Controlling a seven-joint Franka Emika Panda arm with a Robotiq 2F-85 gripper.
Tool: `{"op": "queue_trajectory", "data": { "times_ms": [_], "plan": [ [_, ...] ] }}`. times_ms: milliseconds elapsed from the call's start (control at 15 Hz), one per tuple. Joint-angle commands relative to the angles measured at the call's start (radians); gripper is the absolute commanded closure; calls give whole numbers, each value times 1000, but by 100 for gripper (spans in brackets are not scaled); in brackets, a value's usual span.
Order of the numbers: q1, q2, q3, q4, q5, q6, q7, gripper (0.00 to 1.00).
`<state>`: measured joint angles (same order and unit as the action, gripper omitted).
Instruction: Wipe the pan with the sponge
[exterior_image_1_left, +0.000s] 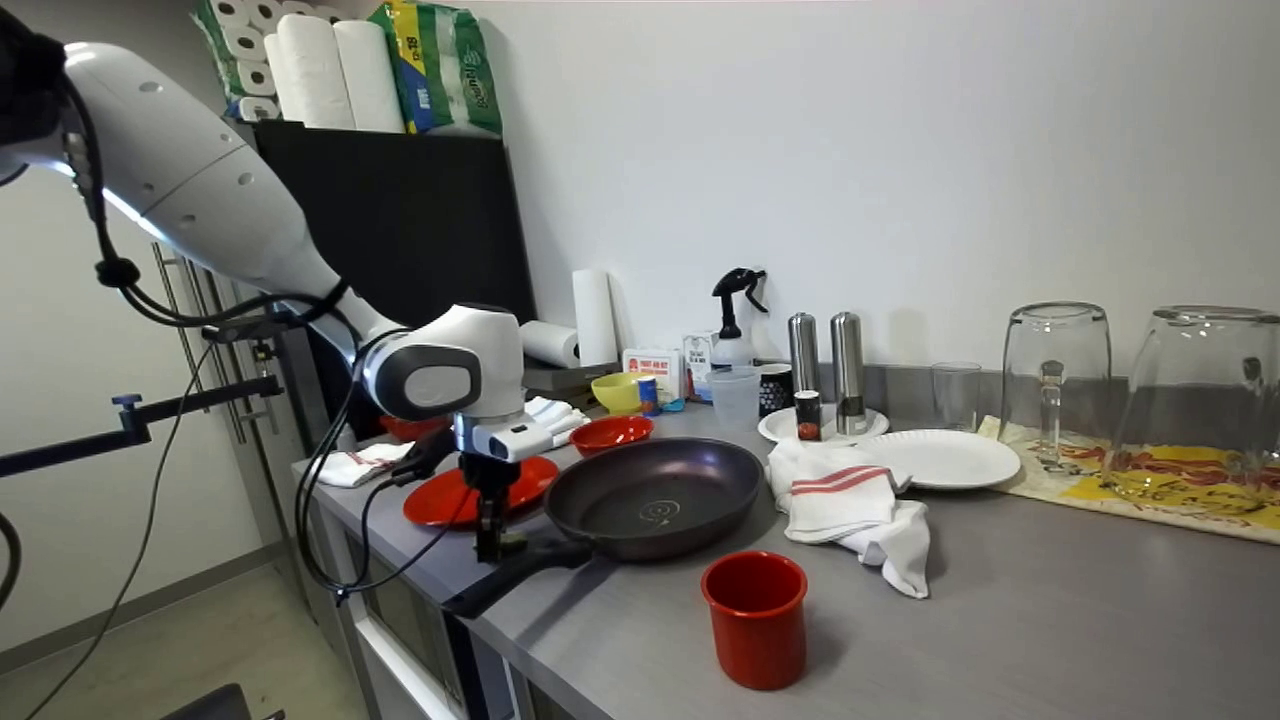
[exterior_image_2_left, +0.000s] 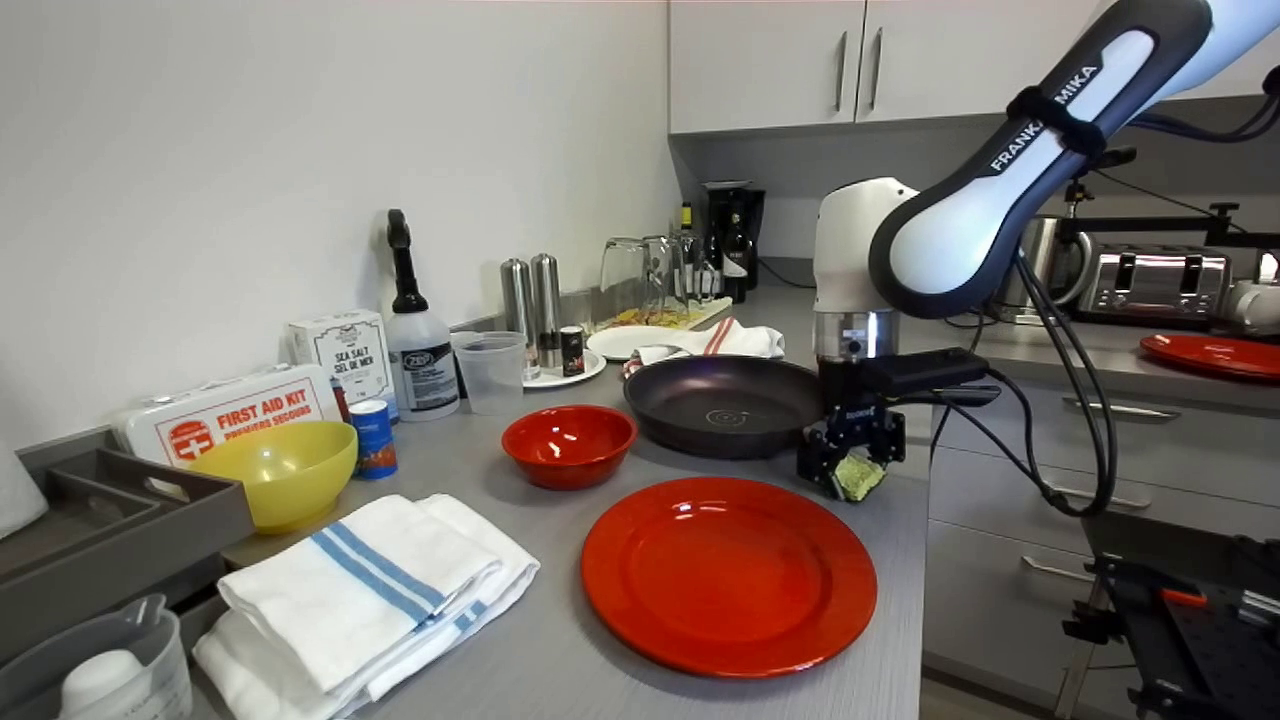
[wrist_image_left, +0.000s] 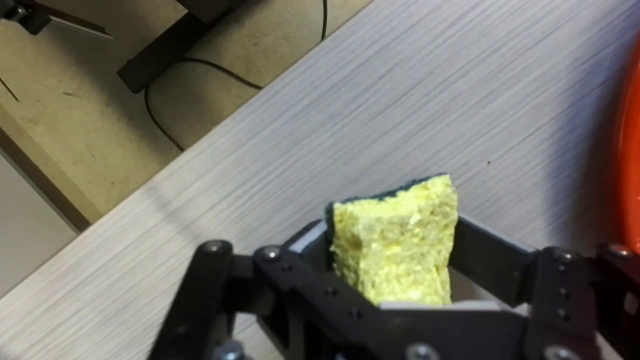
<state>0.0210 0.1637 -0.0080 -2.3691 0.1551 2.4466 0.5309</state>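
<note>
Wrist view caught the sponge (wrist_image_left: 397, 245) below and right of the frame's middle, where the gripper (wrist_image_left: 392, 240) had it pinched between two fingers, over the counter (wrist_image_left: 280, 155). Whether it touched the counter I could not tell. Only that view made out its build: a rough, porous yellow block with a thin dark green layer along its left side and top edge, the top edge slightly crooked. In an exterior view the sponge (exterior_image_2_left: 860, 478) was merely a yellow-green patch right of centre, at the gripper's tip.

Only the exterior views took in the pan (exterior_image_1_left: 655, 500), black, shallow and wide, resting on the counter near mid-frame. In an exterior view its handle (exterior_image_1_left: 520, 578) ran to the lower left, and just above that the sponge made a dim sliver. A red plate (exterior_image_2_left: 728, 575) lay near the gripper in both exterior views; a red rim (wrist_image_left: 631, 150), whose I could not tell, cut the wrist view's right edge. In an exterior view alone stood a red cup (exterior_image_1_left: 757, 625) below centre, with paper rolls (exterior_image_1_left: 315, 70) at upper left; a toaster (exterior_image_2_left: 1155, 285), at right in an exterior view, was likewise unshared.
</note>
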Motion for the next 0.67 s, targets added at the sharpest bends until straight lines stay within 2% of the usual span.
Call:
{"op": "queue_trajectory", "data": {
  "times_ms": [0,67,133,400,600],
  "plan": [
    [6,22,-4,1,25,20,-8,72],
    [7,21,-3,1,26,19,-9,72],
    [7,18,-2,0,26,16,-12,27],
    [14,1,-3,-6,8,5,-4,1],
    [25,-22,-4,-10,-23,-7,13,0]
  ]
}}
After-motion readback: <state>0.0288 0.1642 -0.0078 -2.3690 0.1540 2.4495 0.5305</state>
